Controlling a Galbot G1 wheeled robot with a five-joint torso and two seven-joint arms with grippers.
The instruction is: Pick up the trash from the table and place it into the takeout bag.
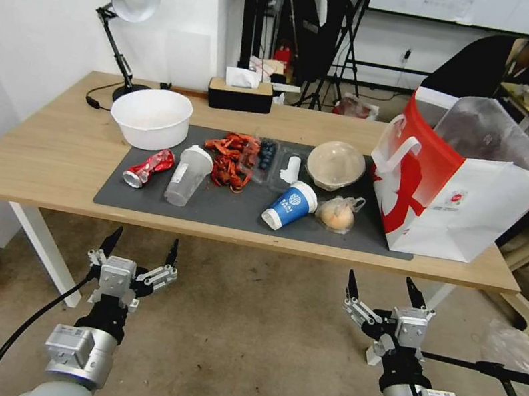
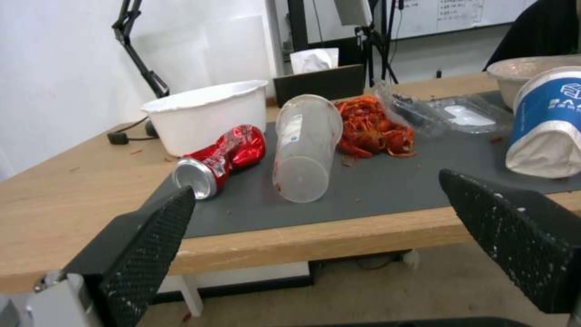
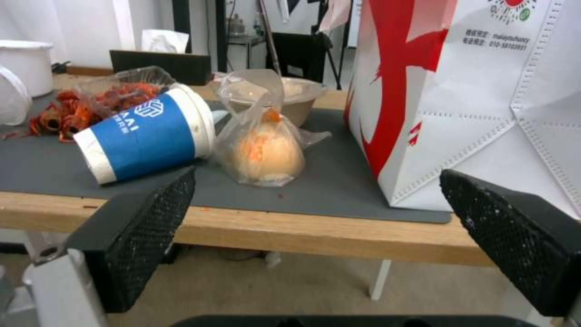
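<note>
On the table's (image 1: 48,155) dark mat lie a crushed red can (image 1: 148,167) (image 2: 221,159), a clear shaker cup (image 1: 188,174) (image 2: 306,147), a blue-and-white paper cup (image 1: 289,205) (image 3: 148,134), a small plastic bag with an orange lump (image 1: 337,214) (image 3: 263,150) and a lidded beige bowl (image 1: 335,165) (image 3: 297,100). The takeout bag (image 1: 463,184) (image 3: 472,100) stands open at the mat's right end. My left gripper (image 1: 140,248) (image 2: 317,213) and right gripper (image 1: 383,287) (image 3: 317,204) hang open in front of the table's front edge, holding nothing.
A white tub (image 1: 151,117), a pile of red crayfish shells (image 1: 232,157) and a clear tray (image 1: 278,164) also sit on the table. A desk lamp (image 1: 129,6) and tissue box (image 1: 240,91) stand at the back. A person sits behind the bag.
</note>
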